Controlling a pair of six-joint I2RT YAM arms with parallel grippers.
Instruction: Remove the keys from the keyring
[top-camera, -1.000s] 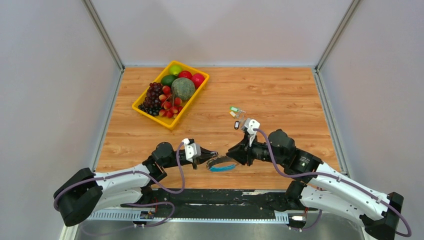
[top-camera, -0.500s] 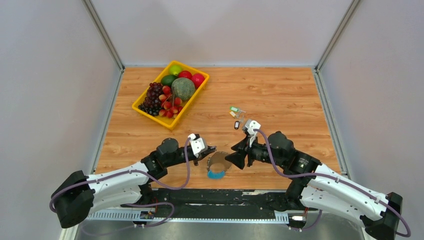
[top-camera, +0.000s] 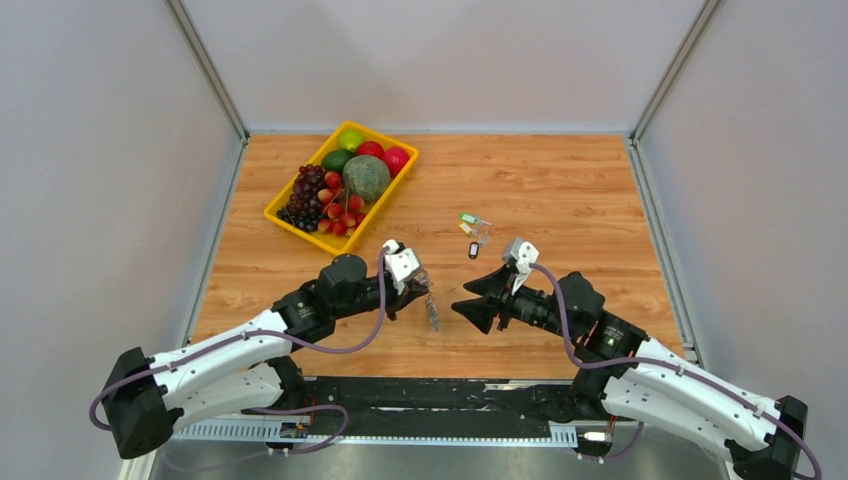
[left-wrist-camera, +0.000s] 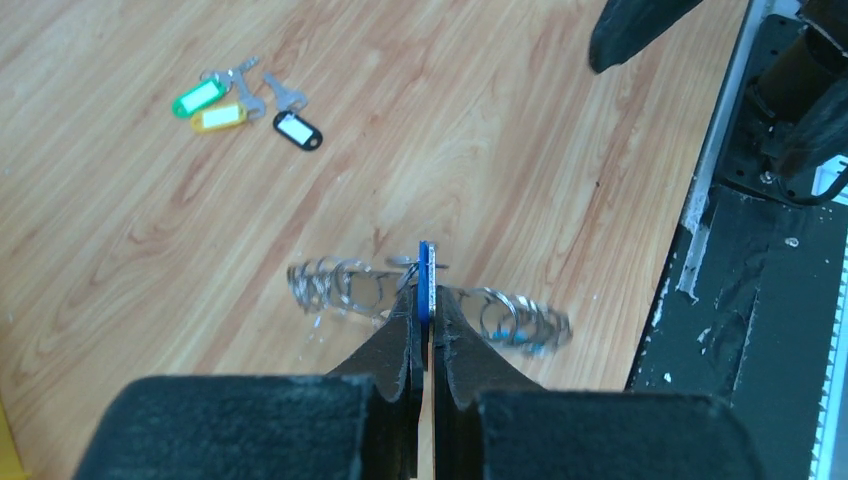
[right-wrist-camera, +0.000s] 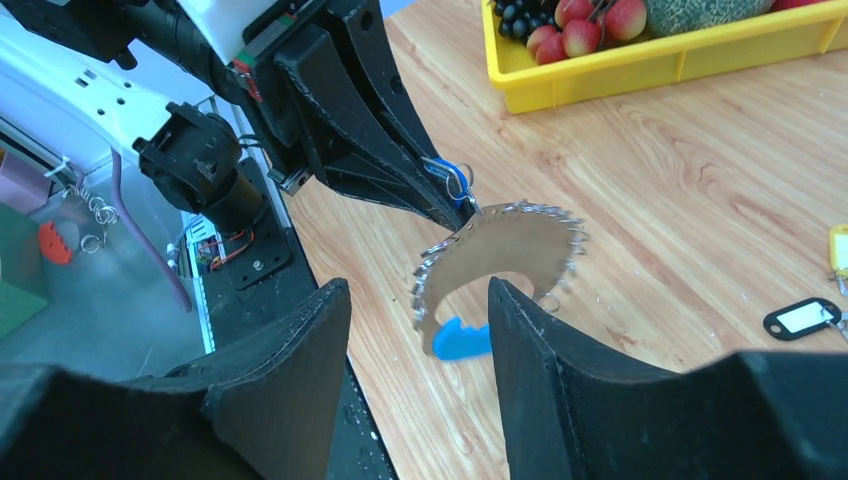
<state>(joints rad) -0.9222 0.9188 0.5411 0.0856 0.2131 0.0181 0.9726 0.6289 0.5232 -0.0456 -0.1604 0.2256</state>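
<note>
Left wrist view: left claw (left-wrist-camera: 428, 300) clamped on the keyring (left-wrist-camera: 350, 288) at a blue clip (left-wrist-camera: 425, 268), ring hanging above the counter (left-wrist-camera: 500, 120) between both arms. Right claw (right-wrist-camera: 418, 290) apart, just beside it, not touching. We judge it light, floppy, prone to swing; best hold is the dangling blue tag (right-wrist-camera: 462, 340). Three keys (left-wrist-camera: 245, 100) lie farther out. Whether the tag carries a key, we cannot tell.

Top external: high at the near edge, looking down on the whole tabletop (top-camera: 560, 180).
Left wrist: close, along its fingers (left-wrist-camera: 385, 350), facing right.
Right wrist: close, facing left.
Shared: keyring (left-wrist-camera: 350, 285).
</note>
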